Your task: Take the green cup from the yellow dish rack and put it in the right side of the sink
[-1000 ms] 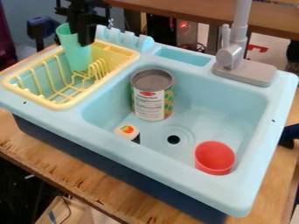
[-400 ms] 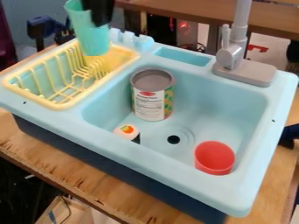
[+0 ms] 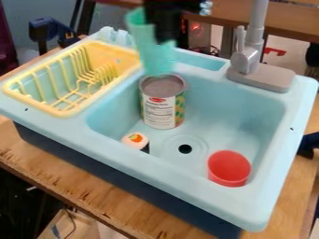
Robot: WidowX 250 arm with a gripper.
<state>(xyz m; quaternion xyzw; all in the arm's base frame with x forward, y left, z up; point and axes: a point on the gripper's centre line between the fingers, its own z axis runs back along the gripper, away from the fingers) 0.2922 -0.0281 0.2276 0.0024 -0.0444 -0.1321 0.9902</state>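
Right of the rack (image 3: 65, 112), the basin (image 3: 233, 109) holds a can (image 3: 162, 103) behind a sushi roll (image 3: 135, 140) and cup (image 3: 228, 169).

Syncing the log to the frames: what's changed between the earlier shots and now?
Green cup went up, then right across the view, from the yellow rack to the sink's back-left corner, in line with the can. Claw moved with it; no new grasp or release. Unchanged: rack, can, red cup, sink, faucet.
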